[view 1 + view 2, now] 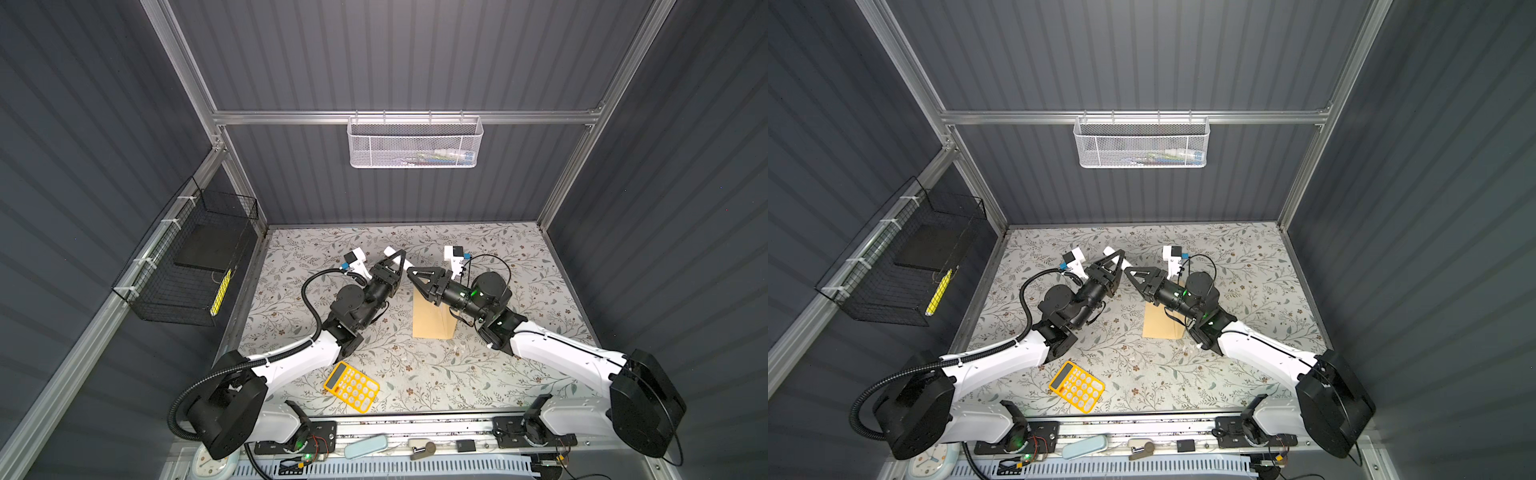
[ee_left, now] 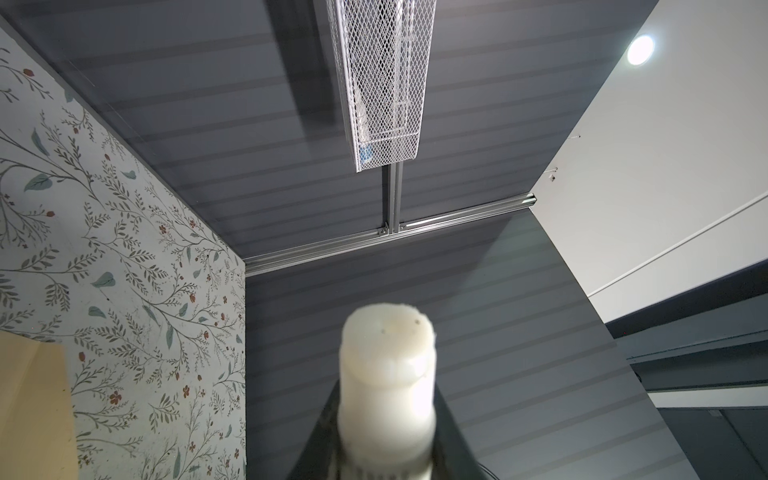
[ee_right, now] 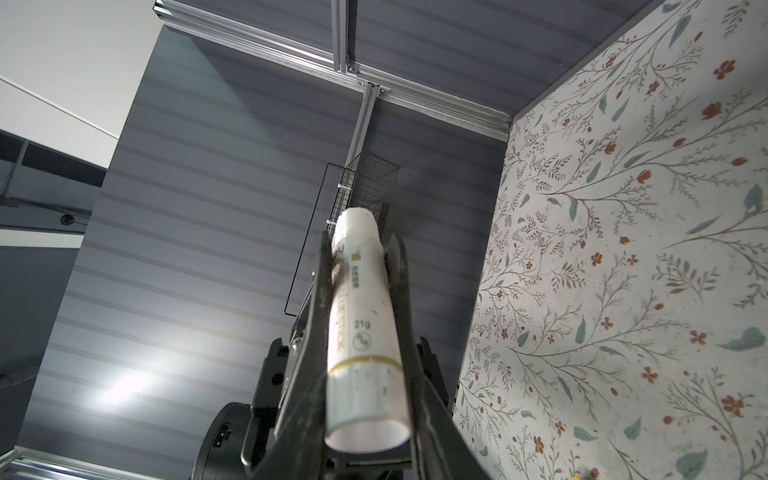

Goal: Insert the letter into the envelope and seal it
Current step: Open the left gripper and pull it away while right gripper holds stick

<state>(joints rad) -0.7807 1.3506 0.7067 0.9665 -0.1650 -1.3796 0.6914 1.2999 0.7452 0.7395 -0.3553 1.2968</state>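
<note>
Floral tabletop (image 1: 457, 382) in a grey-panelled booth. Near: yellow calculator (image 1: 351, 386). Centre: envelope (image 1: 428, 322) flat under the right arm; letter unseen, presumably already inside. Beyond, raised: left gripper (image 1: 400, 254) clamps the uncapped glue stick (image 2: 386, 374); right gripper (image 1: 410, 273) jaws flank it, grip uncertain. Gluing and sealing remain.

We see a floral-patterned table (image 1: 498, 374) carrying the tan envelope (image 1: 432, 324) near its middle and a yellow calculator (image 1: 351, 386) near its front edge.
</note>
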